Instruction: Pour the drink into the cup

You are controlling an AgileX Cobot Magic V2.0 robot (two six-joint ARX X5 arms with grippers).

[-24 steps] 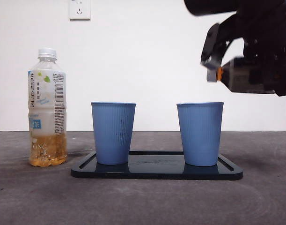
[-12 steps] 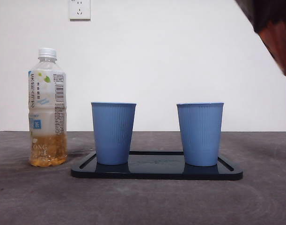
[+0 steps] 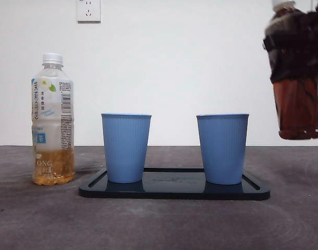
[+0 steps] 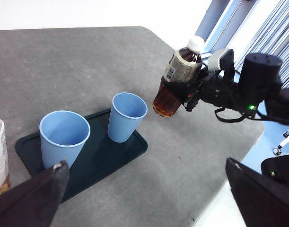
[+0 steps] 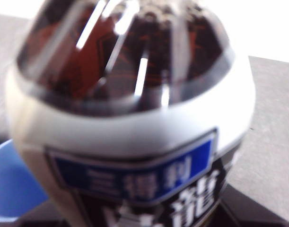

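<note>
The right gripper [image 4: 191,92] clamps a dark tea bottle [image 3: 296,73], white cap on, upright in the air beside the right-hand blue cup [image 3: 222,148] on the black tray [image 3: 174,190]. The left gripper [image 4: 149,198] hangs back, jaws wide apart, empty.

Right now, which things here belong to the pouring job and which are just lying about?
In the job: dark tea bottle, capped, held upright by the right tool; two blue cups; black tray.

Lying about: pale tea bottle, wall socket; left tool waits.
</note>
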